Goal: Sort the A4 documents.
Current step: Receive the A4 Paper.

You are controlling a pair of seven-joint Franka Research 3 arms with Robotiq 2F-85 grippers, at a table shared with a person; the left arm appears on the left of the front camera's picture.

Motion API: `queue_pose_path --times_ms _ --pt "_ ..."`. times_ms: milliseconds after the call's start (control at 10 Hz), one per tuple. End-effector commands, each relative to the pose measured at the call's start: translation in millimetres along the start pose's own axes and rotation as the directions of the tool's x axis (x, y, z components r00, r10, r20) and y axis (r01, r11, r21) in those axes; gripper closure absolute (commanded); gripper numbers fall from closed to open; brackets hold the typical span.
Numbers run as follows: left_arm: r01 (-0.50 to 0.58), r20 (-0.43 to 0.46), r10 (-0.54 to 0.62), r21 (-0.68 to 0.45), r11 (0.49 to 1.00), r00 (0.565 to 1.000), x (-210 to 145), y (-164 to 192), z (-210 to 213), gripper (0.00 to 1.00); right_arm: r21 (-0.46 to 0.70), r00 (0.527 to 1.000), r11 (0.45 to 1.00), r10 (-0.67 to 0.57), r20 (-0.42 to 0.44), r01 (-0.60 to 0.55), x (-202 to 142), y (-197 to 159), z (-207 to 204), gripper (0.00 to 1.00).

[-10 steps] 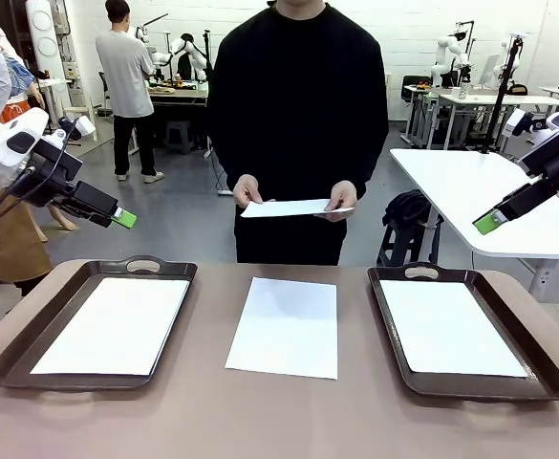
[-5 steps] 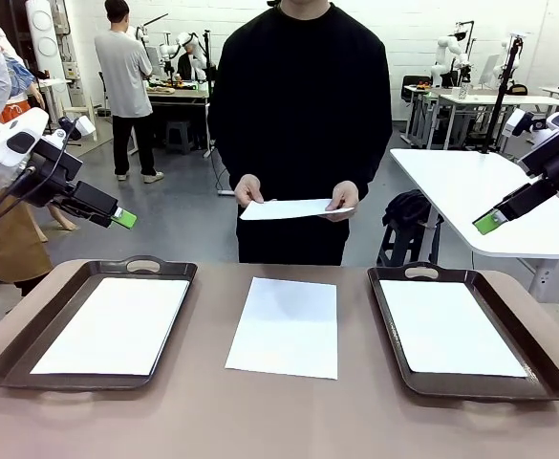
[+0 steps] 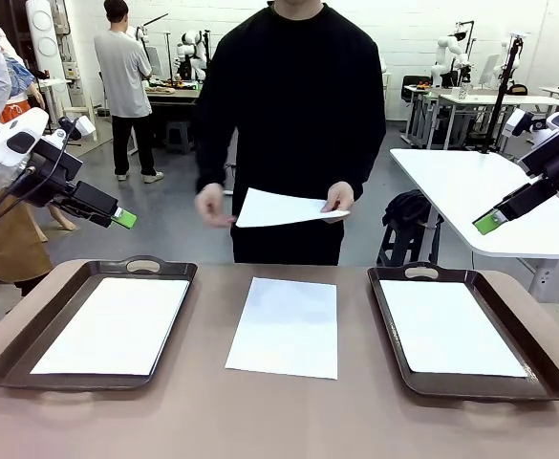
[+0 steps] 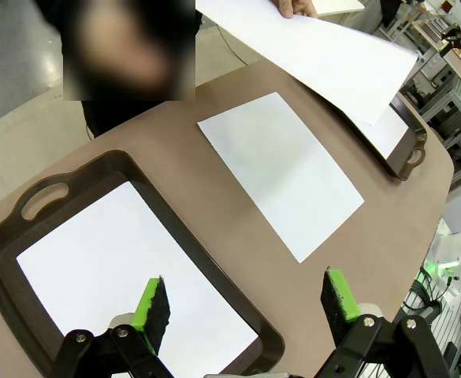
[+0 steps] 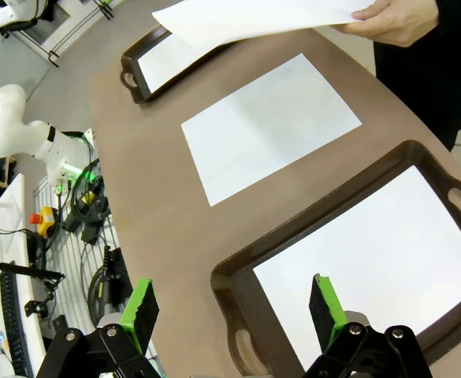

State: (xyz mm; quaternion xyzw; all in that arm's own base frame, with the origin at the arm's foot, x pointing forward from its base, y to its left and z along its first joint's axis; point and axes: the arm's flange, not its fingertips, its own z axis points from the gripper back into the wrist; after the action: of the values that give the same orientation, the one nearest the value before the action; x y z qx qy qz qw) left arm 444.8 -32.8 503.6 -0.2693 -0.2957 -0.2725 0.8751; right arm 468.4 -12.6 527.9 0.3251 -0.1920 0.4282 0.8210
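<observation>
Sheets of plain white A4 paper on a brown table, one more in a person's grip.
The middle sheet (image 3: 284, 327) lies bare on the brown tabletop (image 3: 279, 421) between two dark brown handled trays. The left tray (image 3: 59, 381) carries a second sheet (image 3: 115, 325) flat on its floor, and the right tray (image 3: 480, 387) carries a third sheet (image 3: 448, 327). A fourth sheet (image 3: 284, 207) is held up beyond the table's far edge, pinched by one hand (image 3: 337, 199), with the other hand (image 3: 212, 206) apart from it. From the front, the left gripper (image 3: 123, 219) and right gripper (image 3: 489, 223) show edge-on as green tips, their gap unreadable. The wrist views show both with fingers spread wide, holding nothing. Each hangs high over its own tray, well apart from the middle sheet and the fourth sheet.
</observation>
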Motion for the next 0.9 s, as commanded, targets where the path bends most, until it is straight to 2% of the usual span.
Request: queue_pose_path --times_ms 0,800 --pt "0.000 0.007 0.000 -0.007 1.000 1.000 0.1 -0.3 0.9 0.00 -0.005 1.000 1.000 0.000 0.001 0.000 0.2 -0.5 0.3 0.00" --pt "0.000 0.007 0.000 -0.007 1.000 1.000 0.1 -0.3 0.9 0.00 -0.005 1.000 1.000 0.000 0.001 0.000 0.2 -0.5 0.3 0.00"
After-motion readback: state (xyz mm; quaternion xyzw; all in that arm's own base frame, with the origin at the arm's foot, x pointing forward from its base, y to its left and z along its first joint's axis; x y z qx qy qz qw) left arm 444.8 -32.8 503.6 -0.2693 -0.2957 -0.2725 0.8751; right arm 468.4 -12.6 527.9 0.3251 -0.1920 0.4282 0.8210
